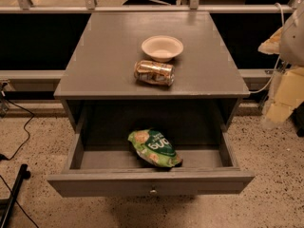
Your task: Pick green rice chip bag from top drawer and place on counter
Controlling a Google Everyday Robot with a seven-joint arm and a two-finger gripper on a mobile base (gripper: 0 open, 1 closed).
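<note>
The green rice chip bag (153, 148) lies flat in the open top drawer (151, 184), near the middle and close to the front panel with its small round knob. The drawer is pulled partly out of the grey cabinet. The counter (104, 56) is the cabinet's flat grey top, above and behind the drawer. My gripper (281, 99) hangs at the right edge of the view, level with the counter's right front corner, well apart from the bag and to the right of the drawer. It holds nothing that I can see.
A white round bowl (162, 47) stands on the counter near its middle. A gold-brown can (154, 72) lies on its side just in front of the bowl. Black cables (19, 127) run over the speckled floor at the left. A railing crosses behind the cabinet.
</note>
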